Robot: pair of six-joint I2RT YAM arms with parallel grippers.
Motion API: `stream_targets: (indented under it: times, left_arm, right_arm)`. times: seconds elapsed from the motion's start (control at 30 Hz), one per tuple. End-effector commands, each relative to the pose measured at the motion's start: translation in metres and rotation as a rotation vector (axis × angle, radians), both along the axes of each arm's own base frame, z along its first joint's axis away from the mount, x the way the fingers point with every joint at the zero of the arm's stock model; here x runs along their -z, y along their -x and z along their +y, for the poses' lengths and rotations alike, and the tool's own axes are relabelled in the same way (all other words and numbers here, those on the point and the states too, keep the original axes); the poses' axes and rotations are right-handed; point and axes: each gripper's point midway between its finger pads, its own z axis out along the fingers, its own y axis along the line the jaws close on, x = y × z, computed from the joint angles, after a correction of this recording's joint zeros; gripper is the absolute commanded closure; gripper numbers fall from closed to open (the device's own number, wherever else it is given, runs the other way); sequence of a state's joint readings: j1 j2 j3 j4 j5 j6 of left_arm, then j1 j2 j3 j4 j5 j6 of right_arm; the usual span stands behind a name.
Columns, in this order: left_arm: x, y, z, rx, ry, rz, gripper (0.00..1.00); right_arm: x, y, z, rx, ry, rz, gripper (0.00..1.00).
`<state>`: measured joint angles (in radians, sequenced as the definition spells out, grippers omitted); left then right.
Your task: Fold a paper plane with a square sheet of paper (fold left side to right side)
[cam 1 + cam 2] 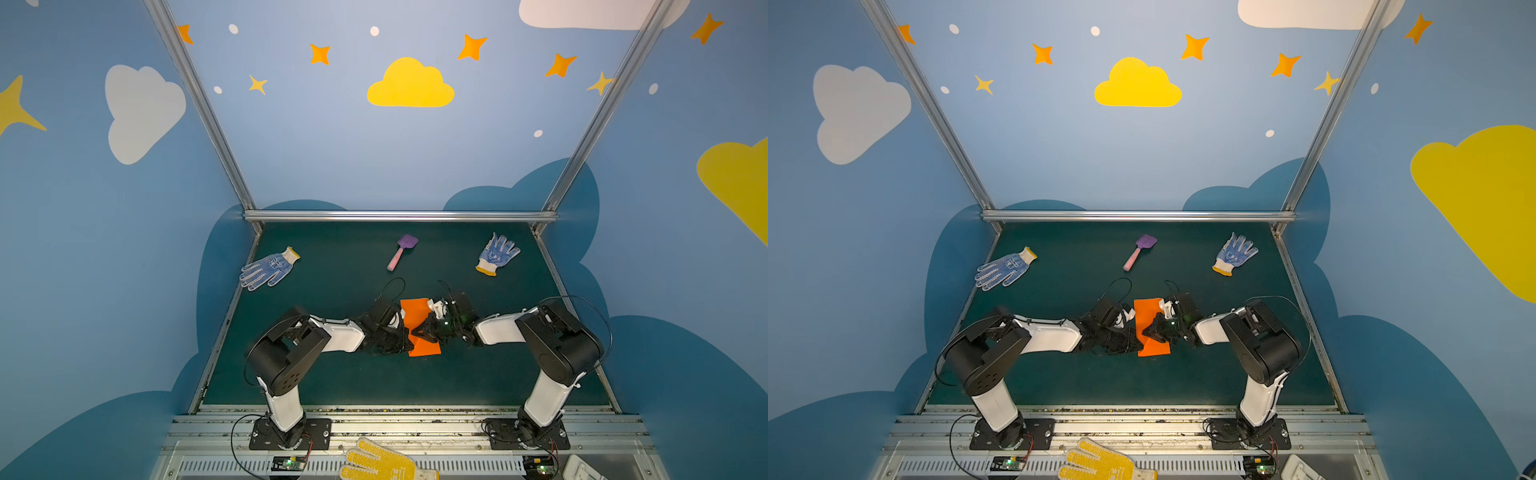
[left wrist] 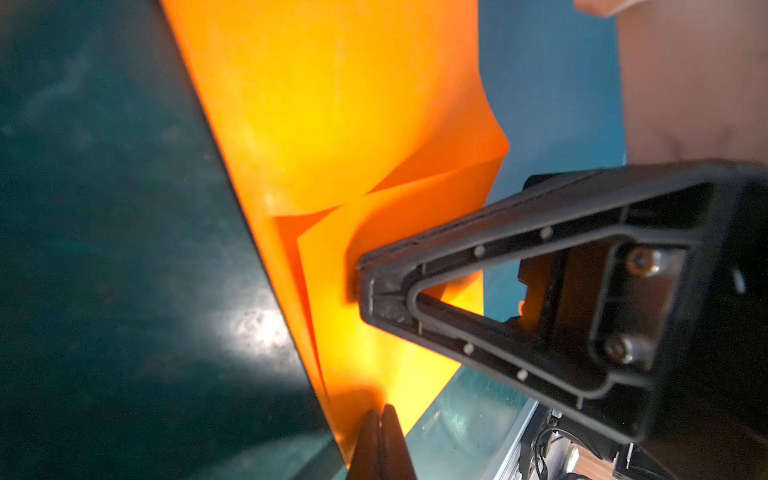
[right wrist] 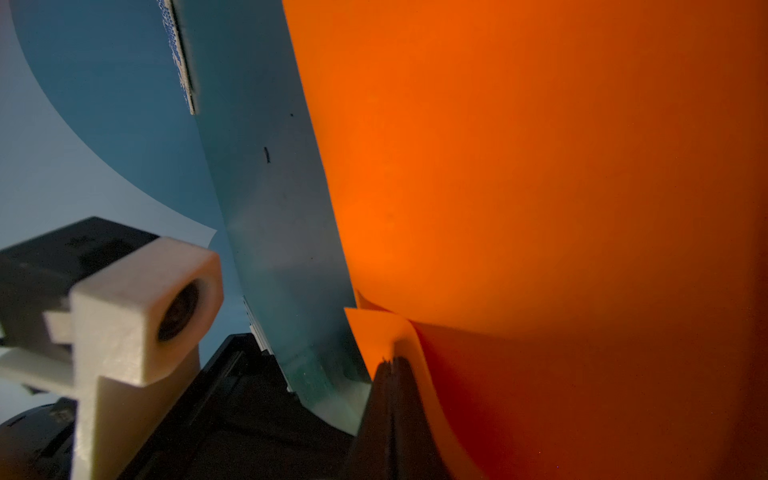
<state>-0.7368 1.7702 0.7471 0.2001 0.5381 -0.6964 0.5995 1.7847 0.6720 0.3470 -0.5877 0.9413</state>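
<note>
We see the thin, bright-orange square sheet of paper (image 1: 414,316) (image 1: 1147,316) lying doubled over on the dark green table mat (image 1: 353,374), a little nearer to us than the mat's middle, between the two arms. In both top views it reads as a strip, longer than it is wide. In the left wrist view an upper layer bows up off the lower one, and a loose corner shows.

The black left gripper (image 2: 380,411) comes in from the sheet's left side. Its jaws are closed pad against pad, and the tips rest on the paper near one edge. The black right gripper (image 3: 392,365) reaches in from the opposite side with its jaws likewise closed. Its tip pushes into the raised layer, which curls around it. Whether either pair has a layer pinched between its pads we cannot tell. In both top views the two tips sit just beside each other near the sheet's left edge.

Beyond the paper, toward the back, lies a purple-headed, pink-handled spatula (image 1: 400,251). A white knit glove with blue dots (image 1: 268,270) lies at the far left of the mat, and a second blue-dotted glove (image 1: 496,254) lies at the far right, both well apart from the sheet. A yellow dotted glove (image 1: 382,461) rests on the metal rail in front, off the mat and between the arm bases.
</note>
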Motion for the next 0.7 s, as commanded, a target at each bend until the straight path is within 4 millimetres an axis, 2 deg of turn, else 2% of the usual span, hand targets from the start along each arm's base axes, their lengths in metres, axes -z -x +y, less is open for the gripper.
stream_targets:
  times: [0.0,0.07,0.23,0.43,0.67]
  left_arm:
    - [0.018,0.02,0.01,0.013,-0.063,0.05,0.96]
    - [0.019,0.021,0.01,0.015,-0.068,0.052,0.96]
    - [0.027,0.025,0.015,0.015,-0.093,0.059,0.96]
    - [0.031,0.026,0.018,0.009,-0.1,0.063,0.96]
    - [0.033,0.026,0.017,0.015,-0.1,0.066,0.96]
  right_arm:
    - [0.014,0.016,-0.011,-0.006,0.075,0.068,1.0]
    - [0.015,0.018,-0.012,-0.01,0.08,0.073,1.0]
    - [-0.006,0.006,-0.003,-0.047,0.062,0.014,1.0]
    - [-0.028,0.011,-0.008,-0.116,0.096,-0.065,1.0]
    - [-0.026,0.025,-0.01,-0.147,0.12,-0.07,1.0]
